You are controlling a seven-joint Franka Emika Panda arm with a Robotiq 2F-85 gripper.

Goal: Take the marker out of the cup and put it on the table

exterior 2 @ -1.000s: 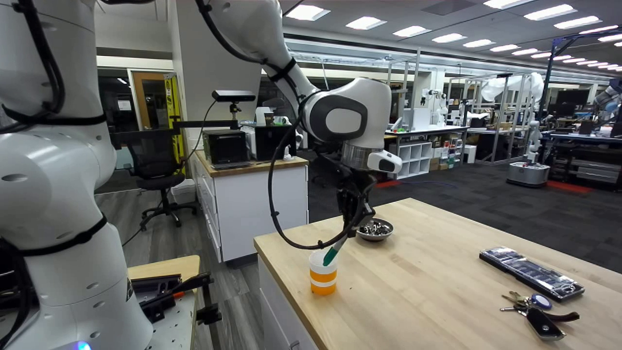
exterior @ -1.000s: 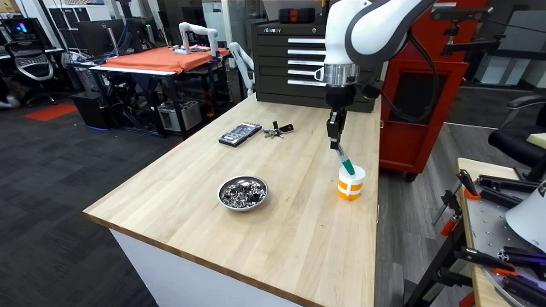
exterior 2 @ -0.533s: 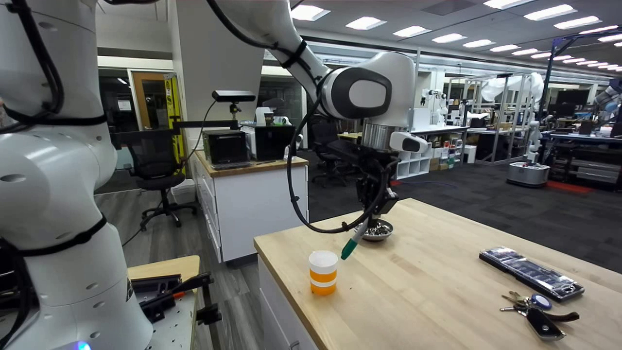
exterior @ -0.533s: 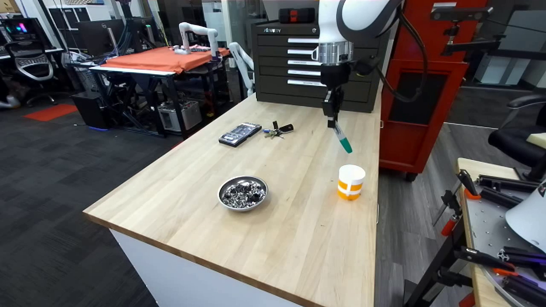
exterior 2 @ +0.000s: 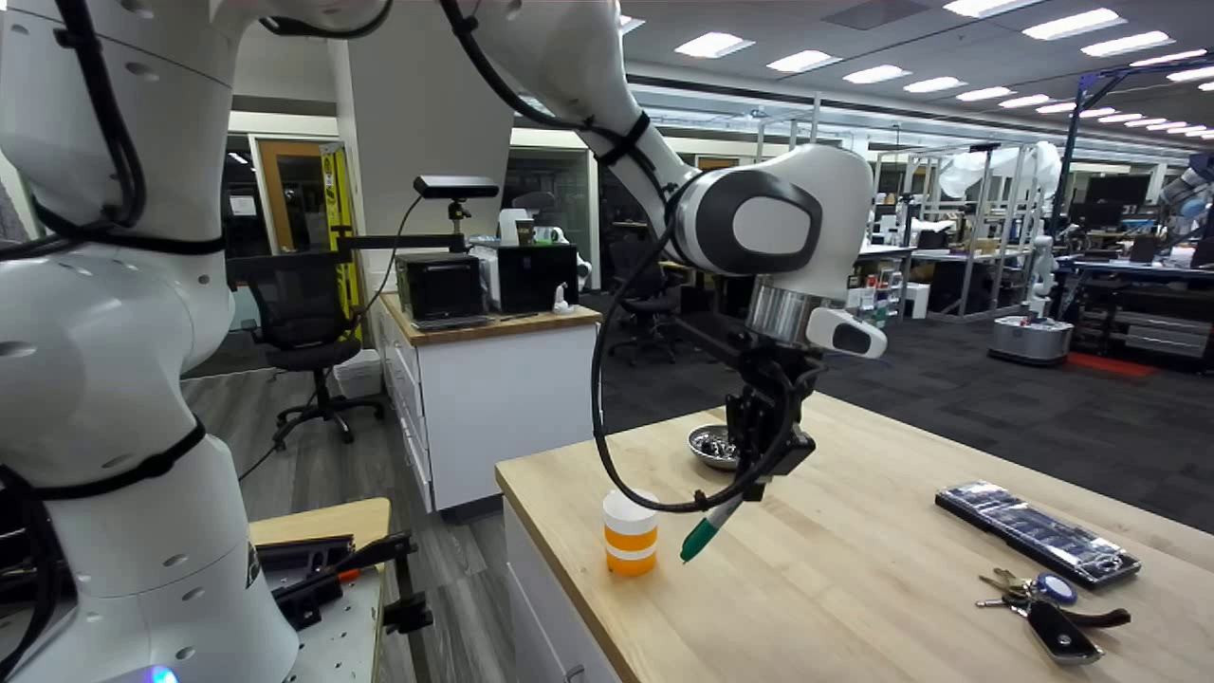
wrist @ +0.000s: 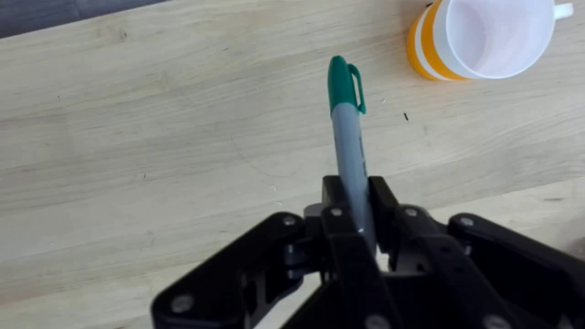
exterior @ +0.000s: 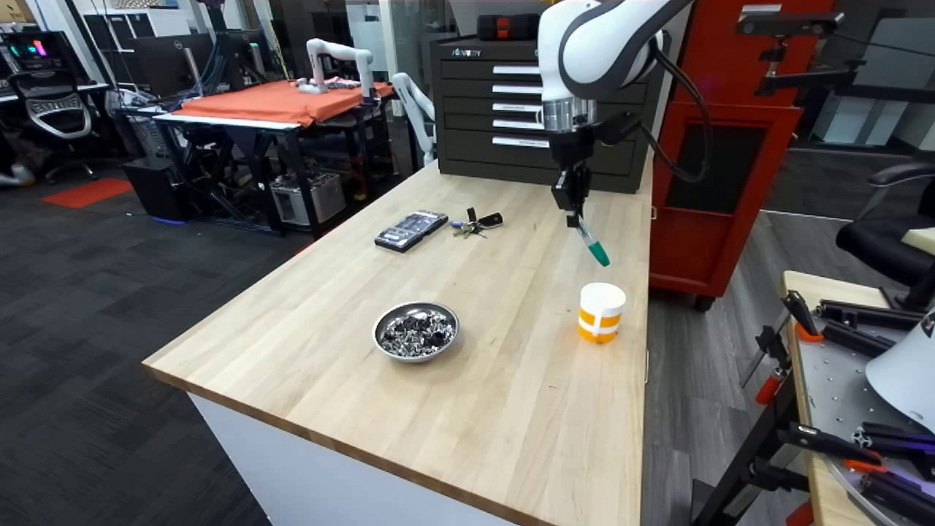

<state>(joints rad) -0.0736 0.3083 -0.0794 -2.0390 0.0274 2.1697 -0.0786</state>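
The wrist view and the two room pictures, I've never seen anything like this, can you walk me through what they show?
The white machine is a robot arm; the black part at its end is the gripper, which pinches things. The room pictures come from cameras outside the robot, looking at the table from different places. The wrist view comes from a camera on the arm itself, looking past the gripper. On the table are a white and orange cup, a metal bowl of small shiny parts, a flat case, some keys and a dark drawer chest. The gripper is closed on a marker, holding it tilted, green cap downward, in the air and out of the cup.
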